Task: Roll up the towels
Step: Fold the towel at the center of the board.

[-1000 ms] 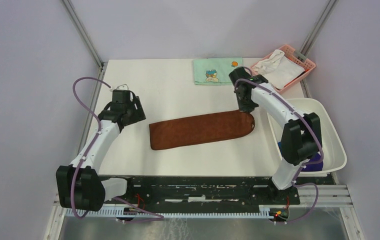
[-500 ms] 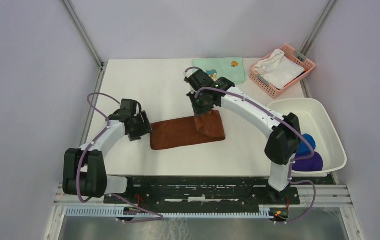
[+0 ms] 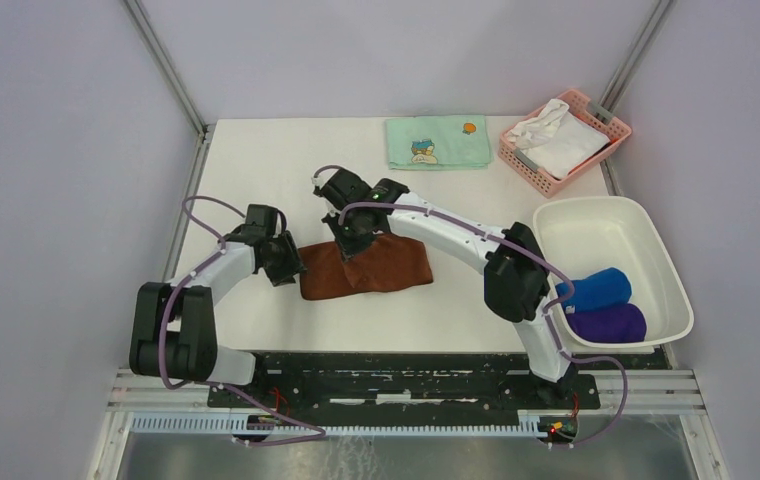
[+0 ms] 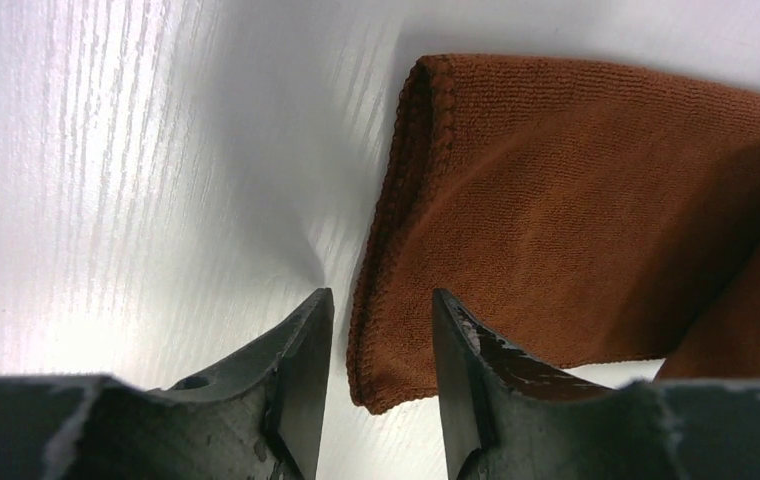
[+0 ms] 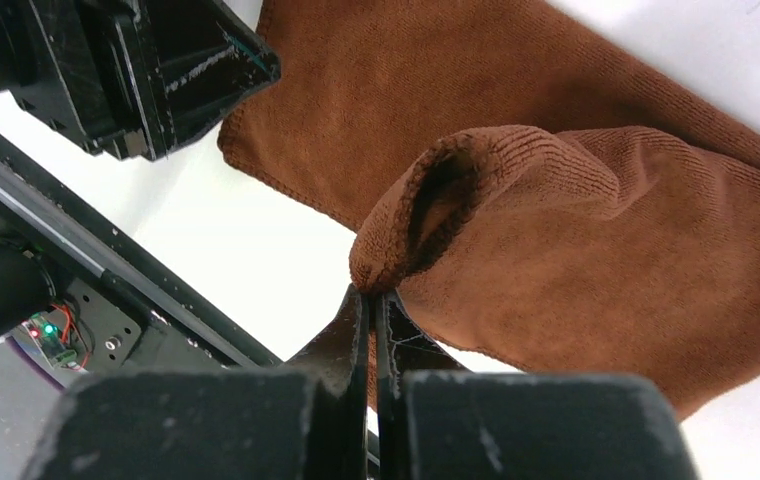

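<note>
The rust-brown towel (image 3: 386, 270) lies mid-table, its right end folded back over the rest. My right gripper (image 3: 348, 246) is shut on that folded end (image 5: 476, 190) and holds it above the lower layer. My left gripper (image 3: 291, 270) is open at the towel's left edge, its jaws astride the near left corner (image 4: 386, 340) with a gap on each side. The rolled royal blue towel (image 3: 596, 288) and the rolled dark purple towel (image 3: 608, 324) lie in the white tub (image 3: 596, 225) at the right.
A pale green cartoon-print towel (image 3: 438, 141) lies flat at the back. A pink basket (image 3: 611, 135) with a white cloth (image 3: 553, 135) stands at the back right. The table's near edge and black rail run just below the towel.
My right gripper has carried the towel's right end leftward over the rest, folding it shorter. My left gripper has moved in to the towel's left edge.
</note>
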